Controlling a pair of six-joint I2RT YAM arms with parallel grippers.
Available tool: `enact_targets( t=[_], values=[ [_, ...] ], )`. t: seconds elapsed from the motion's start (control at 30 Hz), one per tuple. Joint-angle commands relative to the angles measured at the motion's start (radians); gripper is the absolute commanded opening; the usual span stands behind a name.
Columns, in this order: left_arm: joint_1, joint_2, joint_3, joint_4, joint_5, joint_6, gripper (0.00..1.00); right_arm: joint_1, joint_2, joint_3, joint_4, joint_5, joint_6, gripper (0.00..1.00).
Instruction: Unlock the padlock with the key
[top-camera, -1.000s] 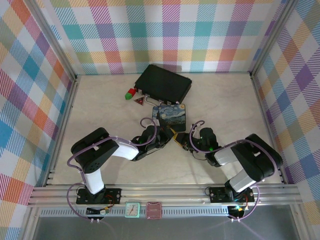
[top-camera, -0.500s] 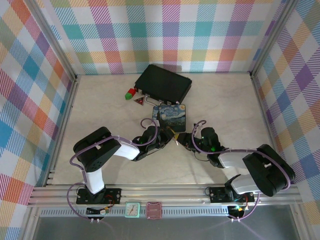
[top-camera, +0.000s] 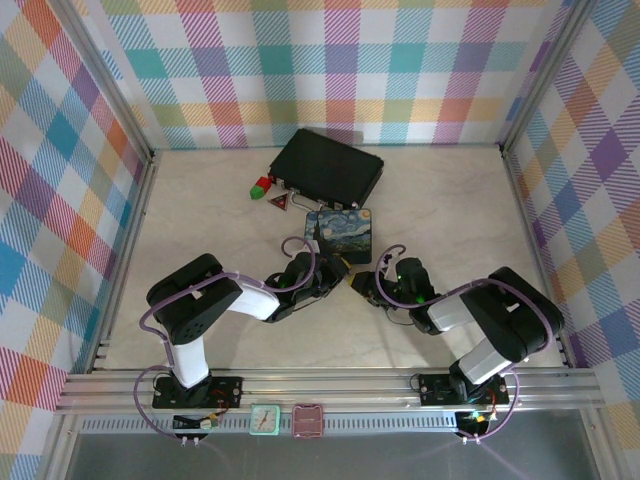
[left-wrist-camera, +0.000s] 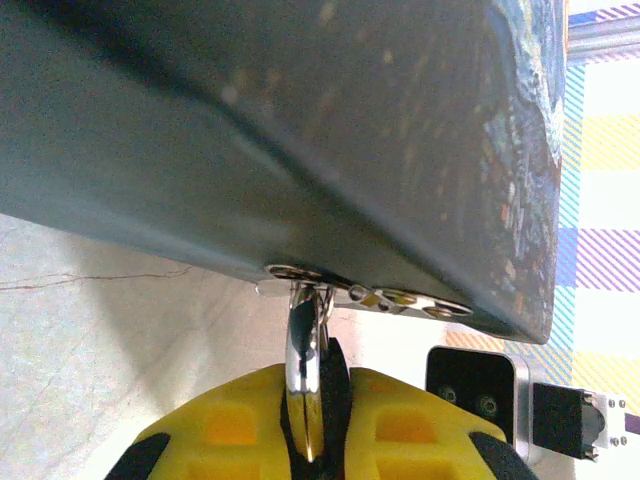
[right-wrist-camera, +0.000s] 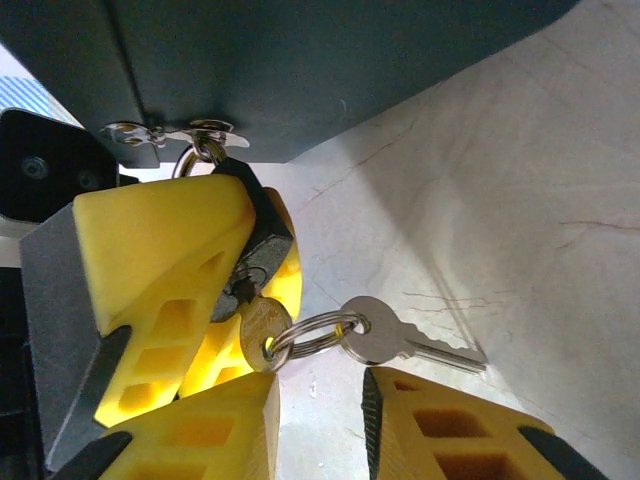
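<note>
Your left hand (left-wrist-camera: 316, 420) is clenched on the small silvery-grey metal padlock (right-wrist-camera: 262, 238), whose shackle hangs through the hasp of the blue starry-painting tin (right-wrist-camera: 350, 60). The small dull metal key (right-wrist-camera: 262, 335) sits in the keyway. A wire ring (right-wrist-camera: 312, 335) and a spare silver key (right-wrist-camera: 405, 342) trail from it onto the pale marbled surface (right-wrist-camera: 520, 200). Your right hand (right-wrist-camera: 322, 422) is released, jaws parted just below the key head, holding nothing. Close there and you likely pinch the ring, not the head, so a turn may drag the key out. Twisting hard could also roll the padlock in the left grip or tug the tin.
</note>
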Motion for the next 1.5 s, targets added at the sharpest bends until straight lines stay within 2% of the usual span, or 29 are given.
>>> enact_targets(
  t=[0.0, 0.4, 0.63, 0.73, 0.83, 0.93, 1.1, 1.17, 1.27, 1.37, 1.47],
  values=[
    [-0.022, -0.021, 0.014, 0.065, 0.003, -0.031, 0.0, -0.007, 0.021, 0.015, 0.127, -0.004, 0.032, 0.3],
    [-0.033, -0.022, 0.007, 0.082, -0.006, -0.044, 0.0, -0.018, 0.063, -0.02, 0.245, 0.033, 0.075, 0.36],
    [-0.032, -0.019, 0.011, 0.089, 0.0, -0.058, 0.0, -0.018, 0.158, -0.017, 0.37, 0.044, 0.134, 0.1],
    [-0.033, -0.015, 0.002, 0.102, 0.0, -0.067, 0.0, -0.012, 0.186, -0.043, 0.429, 0.105, 0.171, 0.08],
    [-0.034, -0.01, -0.001, 0.119, 0.007, -0.067, 0.0, -0.013, 0.208, -0.044, 0.486, 0.122, 0.216, 0.0],
    [-0.033, 0.0, -0.012, 0.178, 0.009, -0.051, 0.0, -0.015, 0.227, -0.011, 0.491, 0.089, 0.338, 0.0],
    [-0.029, 0.038, -0.077, 0.348, 0.033, 0.002, 0.0, -0.017, 0.235, 0.043, 0.502, -0.014, 0.691, 0.0],
    [-0.021, 0.086, -0.089, 0.439, 0.072, 0.034, 0.0, -0.016, 0.226, 0.041, 0.504, -0.047, 0.881, 0.0],
    [0.007, 0.186, -0.072, 0.541, 0.149, 0.0, 0.0, -0.01, 0.165, 0.027, 0.504, -0.041, 1.083, 0.0],
    [0.01, 0.189, -0.057, 0.541, 0.162, 0.056, 0.0, -0.006, 0.075, 0.032, 0.49, 0.013, 1.199, 0.0],
    [0.004, 0.159, -0.088, 0.538, 0.118, 0.08, 0.0, -0.005, 0.014, 0.025, 0.427, 0.053, 1.215, 0.0]
  ],
)
